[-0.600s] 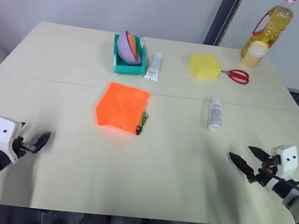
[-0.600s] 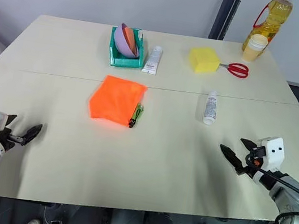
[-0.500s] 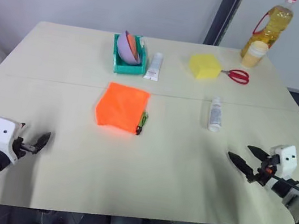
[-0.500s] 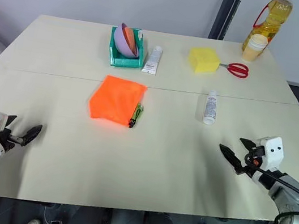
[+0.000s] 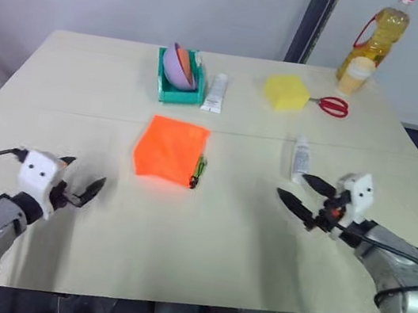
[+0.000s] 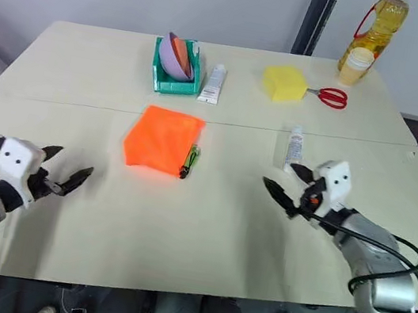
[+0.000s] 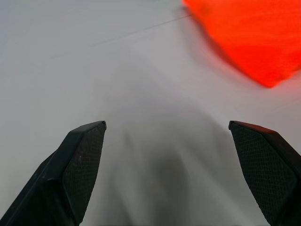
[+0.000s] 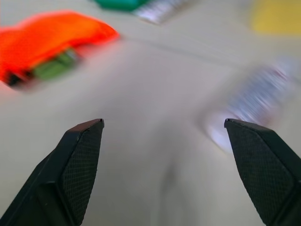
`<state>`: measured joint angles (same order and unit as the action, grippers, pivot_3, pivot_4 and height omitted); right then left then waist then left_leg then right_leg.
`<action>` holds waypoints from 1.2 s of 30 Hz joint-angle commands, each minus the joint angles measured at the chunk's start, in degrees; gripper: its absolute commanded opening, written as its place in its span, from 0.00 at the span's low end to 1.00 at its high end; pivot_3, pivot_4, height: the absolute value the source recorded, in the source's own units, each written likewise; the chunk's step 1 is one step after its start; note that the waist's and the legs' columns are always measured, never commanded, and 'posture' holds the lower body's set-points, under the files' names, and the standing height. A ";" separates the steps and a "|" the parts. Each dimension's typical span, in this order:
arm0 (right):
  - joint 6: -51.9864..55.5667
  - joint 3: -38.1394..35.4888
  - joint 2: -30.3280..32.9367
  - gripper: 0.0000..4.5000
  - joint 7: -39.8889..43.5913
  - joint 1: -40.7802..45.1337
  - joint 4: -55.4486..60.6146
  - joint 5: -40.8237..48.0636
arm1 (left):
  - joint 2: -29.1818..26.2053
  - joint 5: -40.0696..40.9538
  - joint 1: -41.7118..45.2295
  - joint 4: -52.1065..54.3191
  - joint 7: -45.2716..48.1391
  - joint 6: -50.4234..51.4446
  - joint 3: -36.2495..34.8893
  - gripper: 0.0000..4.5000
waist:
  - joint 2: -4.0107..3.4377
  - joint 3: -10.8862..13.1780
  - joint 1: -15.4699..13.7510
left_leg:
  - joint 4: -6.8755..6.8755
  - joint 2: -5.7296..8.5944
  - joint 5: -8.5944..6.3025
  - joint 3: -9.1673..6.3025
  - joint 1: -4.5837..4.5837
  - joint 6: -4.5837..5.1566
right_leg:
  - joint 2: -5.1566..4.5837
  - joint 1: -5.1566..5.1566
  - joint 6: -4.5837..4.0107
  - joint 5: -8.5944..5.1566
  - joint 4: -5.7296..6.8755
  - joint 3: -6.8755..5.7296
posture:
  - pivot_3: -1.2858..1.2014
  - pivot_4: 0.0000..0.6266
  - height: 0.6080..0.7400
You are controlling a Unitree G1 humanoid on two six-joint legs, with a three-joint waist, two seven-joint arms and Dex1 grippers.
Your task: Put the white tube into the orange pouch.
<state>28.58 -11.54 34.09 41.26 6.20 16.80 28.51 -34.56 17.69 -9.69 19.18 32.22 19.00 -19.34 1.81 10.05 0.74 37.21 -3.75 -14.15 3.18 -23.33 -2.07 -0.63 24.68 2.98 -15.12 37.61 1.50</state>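
Both hands have come in over the table since half a second ago — the right hand most of all, swinging inward and forward until the white tube lies just beyond its spread fingers, near but not touched. The left hand has also pushed forward, fingers wide apart and holding nothing, with the orange pouch ahead of it and off toward the other arm, apart from it. In the right wrist view the tube sits ahead of one fingertip rather than between the two. My reading — the reach for the pouch is under way, the grasp not yet made, and the pouch lies flat, unopened.
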 commanded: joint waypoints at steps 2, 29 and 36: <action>1.78 3.79 -2.57 0.95 -2.14 1.19 6.97 1.63 | -3.10 -6.12 3.43 1.65 2.51 -6.71 6.05 0.99 | 0.01 0.00 -0.15 | 0.01 0.01 0.00 0.01 -0.02 0.00 | -0.01 -0.01 0.00 0.00 0.00 -0.01 | 0.52 0.24 0.89; 0.40 12.54 -9.26 1.00 -6.91 2.33 9.42 -0.79 | -2.01 -17.87 32.41 -28.45 9.83 -31.52 24.57 0.19 | 0.00 -0.01 0.02 | 0.07 0.12 0.01 0.13 -0.03 0.01 | 0.04 0.00 0.26 0.15 0.07 -0.08 | 0.52 0.24 0.89; -0.06 13.09 -9.26 1.00 -7.63 1.45 9.87 -1.30 | -1.15 -9.25 32.71 -28.49 15.51 -21.16 22.45 0.02 | 0.00 -0.01 0.01 | 0.16 0.12 0.01 0.10 0.00 0.01 | 0.08 0.01 0.27 0.14 0.25 -0.09 | 0.52 0.24 0.89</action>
<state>29.85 1.65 25.16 34.02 7.26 23.56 27.57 -35.87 5.63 22.42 -10.05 46.38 -5.26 4.96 1.82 10.04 0.75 37.39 -3.62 -14.14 3.29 -23.32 -2.05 -0.56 24.68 3.25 -14.98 37.88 1.41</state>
